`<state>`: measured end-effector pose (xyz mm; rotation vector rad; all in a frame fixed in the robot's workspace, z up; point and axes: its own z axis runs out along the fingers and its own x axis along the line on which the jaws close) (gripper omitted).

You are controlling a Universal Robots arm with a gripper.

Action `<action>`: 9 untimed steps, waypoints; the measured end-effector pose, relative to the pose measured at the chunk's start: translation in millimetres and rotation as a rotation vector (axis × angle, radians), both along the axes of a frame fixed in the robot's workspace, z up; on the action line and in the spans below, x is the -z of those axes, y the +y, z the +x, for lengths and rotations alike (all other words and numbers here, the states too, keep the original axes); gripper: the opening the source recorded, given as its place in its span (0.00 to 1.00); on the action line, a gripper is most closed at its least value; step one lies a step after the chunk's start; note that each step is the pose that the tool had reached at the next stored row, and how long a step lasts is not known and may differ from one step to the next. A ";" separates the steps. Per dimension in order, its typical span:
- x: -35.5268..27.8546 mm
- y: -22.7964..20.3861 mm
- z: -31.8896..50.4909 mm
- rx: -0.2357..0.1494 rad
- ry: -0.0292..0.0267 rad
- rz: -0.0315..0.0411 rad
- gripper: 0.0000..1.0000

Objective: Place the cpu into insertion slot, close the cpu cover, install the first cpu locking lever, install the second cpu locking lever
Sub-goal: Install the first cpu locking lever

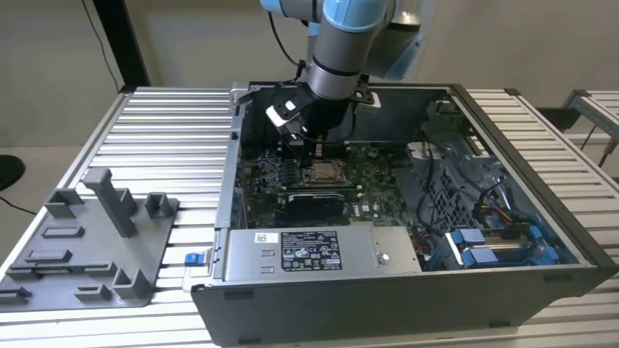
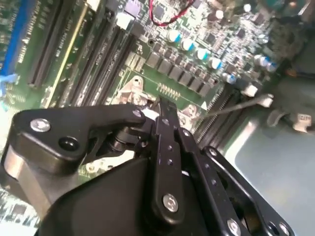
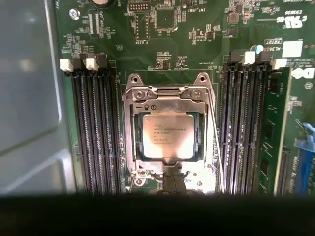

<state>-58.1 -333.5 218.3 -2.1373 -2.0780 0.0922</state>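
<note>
I'm holding the gripper [image 3: 173, 181], jaws pinched together, at the cpu cover's [image 3: 167, 93] edge. The thin locking lever [image 2: 236, 107] is looking stiff, springy and slippery, best hooked near its free end.

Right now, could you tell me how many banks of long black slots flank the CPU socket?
2. One bank runs along one side of the insertion slot, the other bank along the opposite side. More may lie out of view.

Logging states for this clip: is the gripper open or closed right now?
The gripper is closed, nothing visibly held, its tip at the edge of the cpu cover.
</note>
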 end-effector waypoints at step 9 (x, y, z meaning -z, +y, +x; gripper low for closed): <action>-30.6 0.0 -1.0 0.000 -0.0007 0.0002 0.00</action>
